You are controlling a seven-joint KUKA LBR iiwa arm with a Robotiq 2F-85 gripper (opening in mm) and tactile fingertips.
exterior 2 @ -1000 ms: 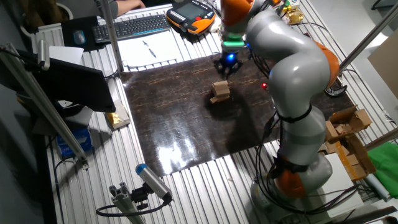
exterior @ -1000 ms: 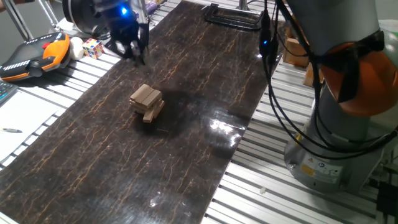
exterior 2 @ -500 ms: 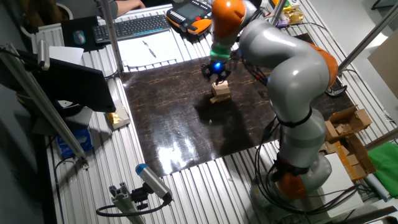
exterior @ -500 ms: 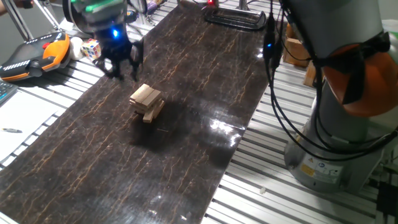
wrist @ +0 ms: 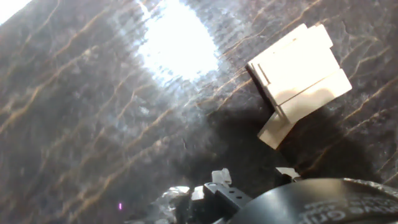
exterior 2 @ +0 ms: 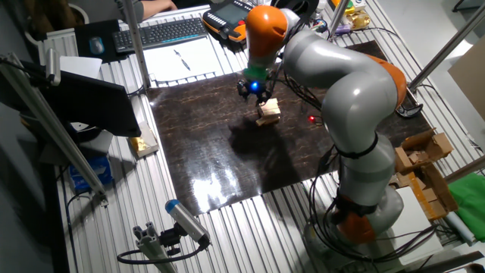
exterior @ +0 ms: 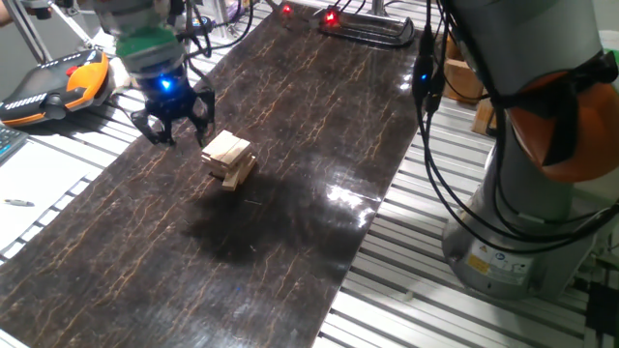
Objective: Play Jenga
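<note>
Approach step: pincer point(exterior: 173, 124) open and empty, hovering just beside wooden block stack point(exterior: 228, 159) on dark surface point(exterior: 290, 242); next, line up on one block

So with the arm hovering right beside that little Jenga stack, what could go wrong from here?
The end effector hangs open close beside the Jenga stack, so a small sideways drift on the way down could knock it over. One lower block already juts out of the stack, so a nudge may dislodge it. The glossy table surface might let the blocks slide instead of being gripped.
</note>
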